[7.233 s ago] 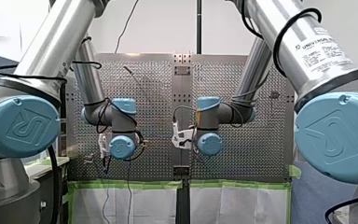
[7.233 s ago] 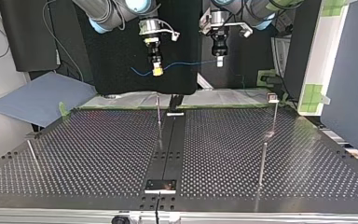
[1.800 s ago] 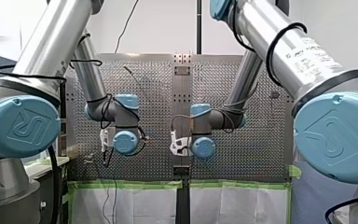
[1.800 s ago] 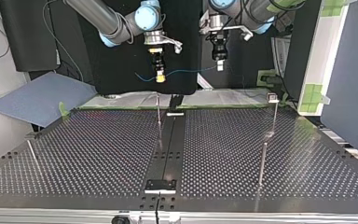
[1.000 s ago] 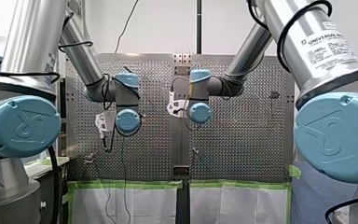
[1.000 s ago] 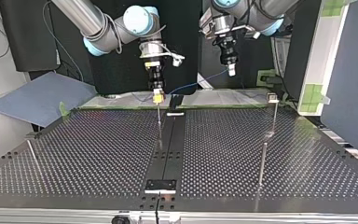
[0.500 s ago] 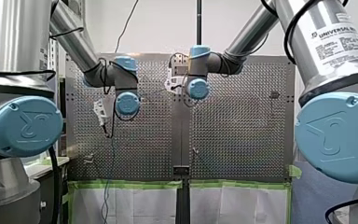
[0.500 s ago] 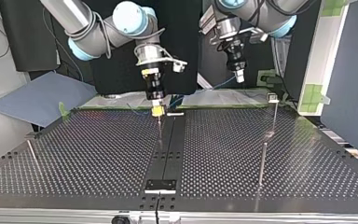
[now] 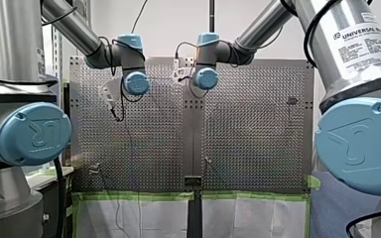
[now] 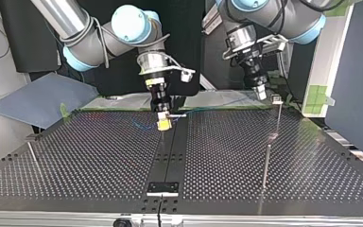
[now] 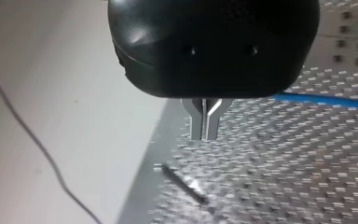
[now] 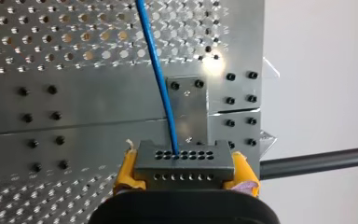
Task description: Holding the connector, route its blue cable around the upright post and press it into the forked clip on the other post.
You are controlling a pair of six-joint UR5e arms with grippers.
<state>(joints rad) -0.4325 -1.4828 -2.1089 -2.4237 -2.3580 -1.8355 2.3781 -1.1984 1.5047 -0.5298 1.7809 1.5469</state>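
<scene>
While our right gripper [image 10: 163, 120] clamps its yellow pads [image 12: 127, 170] on the connector [image 12: 183, 163] low over the tabletop [image 10: 99, 156], the blue cable [image 12: 158, 70] runs from it towards our left gripper [image 11: 204, 131], whose metal fingers [image 11: 196, 122] are pressed together; whether they pinch the cable, we cannot tell.

clip post [image 10: 278, 116] upright, just beside left gripper [image 10: 263, 94]

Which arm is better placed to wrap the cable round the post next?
Right. The right end effector grips the connector mid-table; the left end effector is closed near the forked clip.
</scene>
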